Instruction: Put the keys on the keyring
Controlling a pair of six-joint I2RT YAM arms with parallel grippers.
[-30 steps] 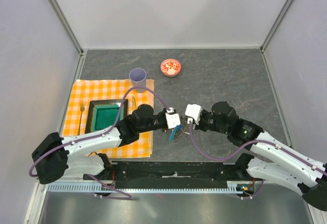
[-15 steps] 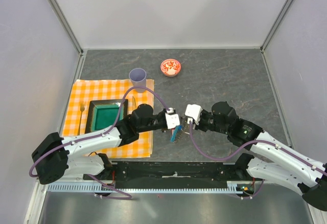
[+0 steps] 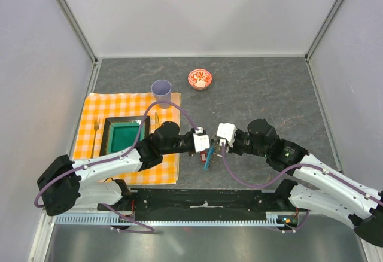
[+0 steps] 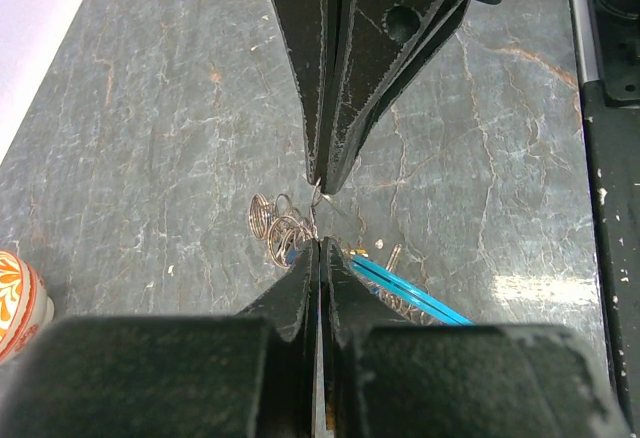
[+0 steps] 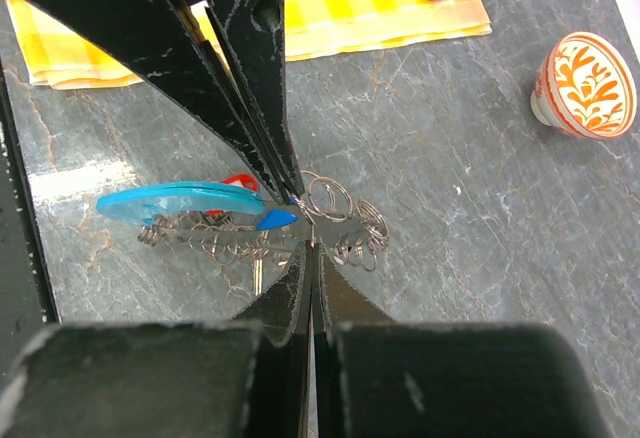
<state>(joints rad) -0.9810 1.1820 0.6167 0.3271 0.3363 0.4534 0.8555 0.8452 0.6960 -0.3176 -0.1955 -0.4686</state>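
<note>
Left gripper (image 4: 318, 250): jaws pressed together, thin wire caught at the tip. Right gripper (image 5: 312, 253): the same, closed on the wire. The two meet tip to tip at near centre of the table (image 3: 269, 88), just right of the checked cloth (image 3: 128, 103). Keyring (image 5: 170, 203) hangs at the meeting point, blue crescent edge-on. Keys (image 5: 215, 246) bunched below the crescent, red tag (image 5: 238, 181) showing, small rings (image 5: 340, 213) beside them. Bowl (image 3: 200, 78) well apart, far side.

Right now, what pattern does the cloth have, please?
The cloth is yellow-white checked; clearest from the top.
</note>
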